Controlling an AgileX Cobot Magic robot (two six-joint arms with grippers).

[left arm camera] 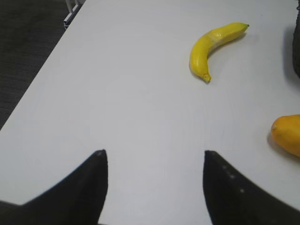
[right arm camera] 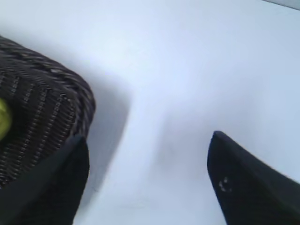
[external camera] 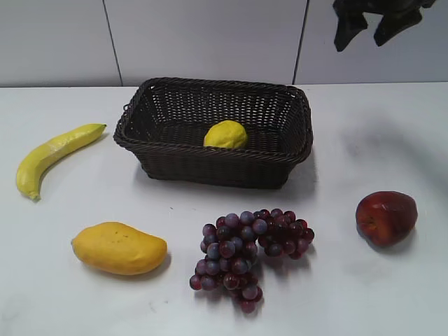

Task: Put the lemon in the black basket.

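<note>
Grapes (external camera: 248,252) in a purple bunch lie nearest on the white table (external camera: 56,308). From the left: a banana (external camera: 52,155), a mango (external camera: 119,248) on the near side, then the black basket (external camera: 161,162) farther back with the lemon (external camera: 225,135) resting inside it, and a red apple (external camera: 386,217) at right. Above the far right hangs the right gripper (external camera: 378,24), jaws apart and empty. Left gripper (left arm camera: 152,180) hovers over bare table, its jaws also apart.
</note>
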